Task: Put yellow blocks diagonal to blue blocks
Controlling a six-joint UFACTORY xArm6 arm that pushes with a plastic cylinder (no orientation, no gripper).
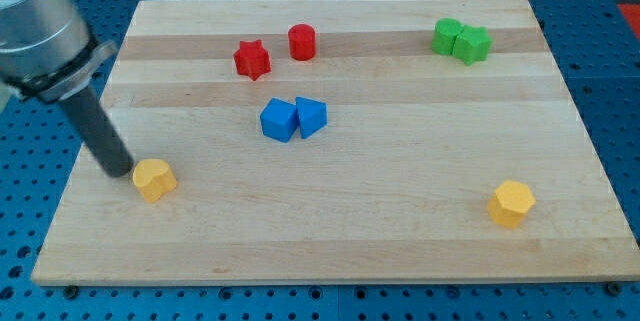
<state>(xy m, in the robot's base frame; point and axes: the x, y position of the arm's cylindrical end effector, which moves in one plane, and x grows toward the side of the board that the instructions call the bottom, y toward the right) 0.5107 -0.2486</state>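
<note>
No brand, label or writing readable anywhere. Wooden counter (400, 231) with long axis running from the view's left to right, boards striped the same way, over a blue perforated base (30, 231).

Two blue blocks near centre, slightly toward 10 o'clock: blue cube (278, 120) and blue wedge-like block (311, 117), touching side by side, the wedge at 3 o'clock of the cube, its narrow end facing the view's right.

Yellow blocks well apart from each other: one yellow block (154, 179) at 8 o'clock of the blue pair, near the counter's left edge; the other, a yellow hexagonal block (512, 203), at 4 o'clock of the pair, near the right edge. Both compact, no clear long axis.

Red star (252, 59) and red cylinder (302, 42) at 12 o'clock of the blue pair, near each other but apart. Two green blocks (461, 40) touching, toward 2 o'clock.

No claw fitted, only a dark rod leaning up toward 11 o'clock. My tip (120, 170) just beside the left yellow block, at its 9 o'clock; contact cannot be told.
</note>
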